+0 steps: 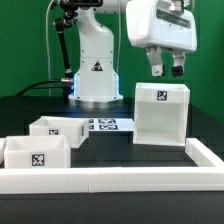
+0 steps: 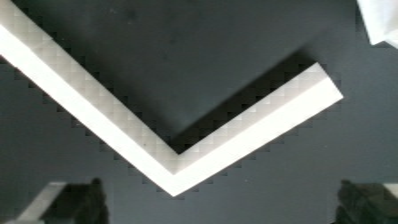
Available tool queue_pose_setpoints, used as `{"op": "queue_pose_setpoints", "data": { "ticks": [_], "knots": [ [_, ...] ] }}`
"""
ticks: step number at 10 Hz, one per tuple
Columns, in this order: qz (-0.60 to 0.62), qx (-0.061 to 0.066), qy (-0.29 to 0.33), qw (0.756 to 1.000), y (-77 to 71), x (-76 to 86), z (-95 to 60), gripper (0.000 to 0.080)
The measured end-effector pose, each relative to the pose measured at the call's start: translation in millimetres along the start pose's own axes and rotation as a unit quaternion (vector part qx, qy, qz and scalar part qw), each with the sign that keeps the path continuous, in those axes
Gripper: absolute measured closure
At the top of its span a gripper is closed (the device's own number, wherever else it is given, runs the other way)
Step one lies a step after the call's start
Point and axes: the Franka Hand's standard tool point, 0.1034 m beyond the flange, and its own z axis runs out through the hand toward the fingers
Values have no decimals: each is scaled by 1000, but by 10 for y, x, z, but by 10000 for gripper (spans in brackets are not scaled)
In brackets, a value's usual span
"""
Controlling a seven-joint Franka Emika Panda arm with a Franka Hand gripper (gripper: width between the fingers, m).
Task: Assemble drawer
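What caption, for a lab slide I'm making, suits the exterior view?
Open Panda gripper hovers above the drawer shell; the near tray and far tray sit apart from it on the table.

We are looking at the white cube-like shell (image 1: 160, 120) standing upright at the exterior view's right, tagged on top, with the nearer tray (image 1: 38, 156) and the farther tray (image 1: 57, 127) sitting open-topped, close together, at its left.

1 shell (image 1: 160, 118), 2 trays (image 1: 54, 128) (image 1: 36, 153)
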Motion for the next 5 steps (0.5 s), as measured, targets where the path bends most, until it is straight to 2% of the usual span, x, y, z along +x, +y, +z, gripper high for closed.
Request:
{"op": "queue_pose_setpoints", "data": {
  "ticks": [2,4,5],
  "knots": [
    [43,1,-4,999,-39,-49,5,150],
    [150,9,-21,988,-224,-131,-19,150],
    [222,15,-32,974,-273,-137,-30,150]
  ]
}}
